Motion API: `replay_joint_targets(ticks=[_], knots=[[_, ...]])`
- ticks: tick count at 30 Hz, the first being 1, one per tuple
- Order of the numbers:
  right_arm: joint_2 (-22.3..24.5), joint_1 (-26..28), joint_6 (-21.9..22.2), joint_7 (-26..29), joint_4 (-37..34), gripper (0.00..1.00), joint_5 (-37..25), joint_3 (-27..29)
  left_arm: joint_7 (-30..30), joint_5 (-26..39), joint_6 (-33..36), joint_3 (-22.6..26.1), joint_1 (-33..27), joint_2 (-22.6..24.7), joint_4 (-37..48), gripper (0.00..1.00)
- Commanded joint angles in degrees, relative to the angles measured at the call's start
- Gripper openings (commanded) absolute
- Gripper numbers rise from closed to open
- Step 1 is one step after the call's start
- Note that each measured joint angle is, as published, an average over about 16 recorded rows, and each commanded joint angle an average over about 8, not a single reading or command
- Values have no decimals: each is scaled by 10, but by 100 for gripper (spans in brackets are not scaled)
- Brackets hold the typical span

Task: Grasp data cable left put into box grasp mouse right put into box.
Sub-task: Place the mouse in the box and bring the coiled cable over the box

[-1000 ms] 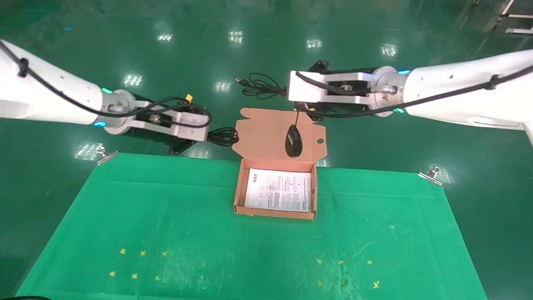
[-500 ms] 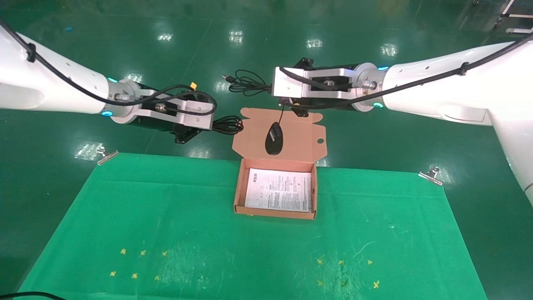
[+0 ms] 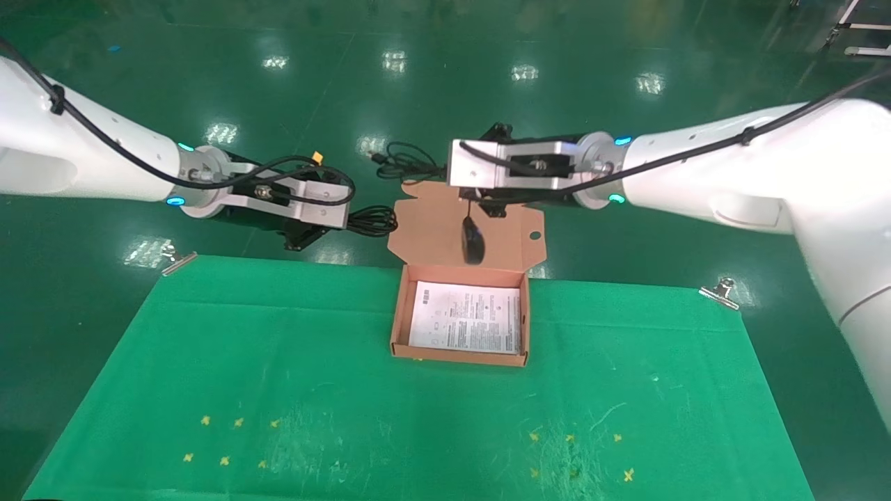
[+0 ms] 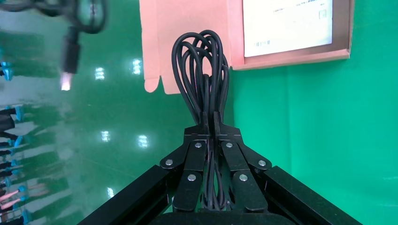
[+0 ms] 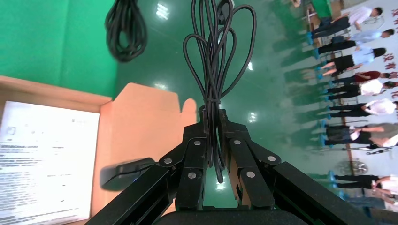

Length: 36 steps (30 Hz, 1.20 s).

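The left gripper [image 4: 210, 123] was pressed together on the data cable [image 4: 202, 70], a smooth black bundle of long narrow loops. The bundle's long axis ran straight out from the fingertips, its looped end pointing toward the box [image 3: 397, 327] and hanging in the air just off the left edge of the flap lid [image 3: 435, 226], beyond the far edge of the bench.

The right gripper [image 5: 212, 117] was pinched on the mouse's thin black cord [image 5: 217, 51], a looser gathering of fine loops fanning out past the fingertips. In the head view the mouse [image 3: 472, 241] hung below this gripper on a short run of cord, long axis near vertical, cord end up, in front of the open flap lid and above the far wall of the box.

The box was shallow, rectangular, matte orange-brown cardboard, seated at the middle of the bench's far edge. A flat white printed sheet [image 3: 465, 319] lay inside. The tabbed lid stood open beyond the far edge, with a round hole [image 3: 534, 236] near its right side. A green cloth [image 3: 278, 376] covered the bench.
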Motion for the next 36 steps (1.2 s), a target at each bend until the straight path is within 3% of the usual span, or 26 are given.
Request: replay_joint_targets(ticks=[1, 9, 20, 29, 36], knots=[[-5, -2, 1, -11, -13, 0, 4, 1, 5, 0, -2, 0, -2, 1, 8, 0], [-21, -19, 16, -24, -51, 0, 28, -4, 17, 1, -5, 1, -6, 4, 30, 0], [-28, -48, 53, -3, -54, 0, 74, -47, 28, 8, -10, 5, -12, -2, 56, 0], [-29, -69, 80, 39, -53, 0, 123, -97, 34, 18, -13, 11, -20, -12, 72, 0], [-27, -93, 105, 89, -94, 0, 154, -131, 37, 20, -11, 13, -23, -10, 79, 0]])
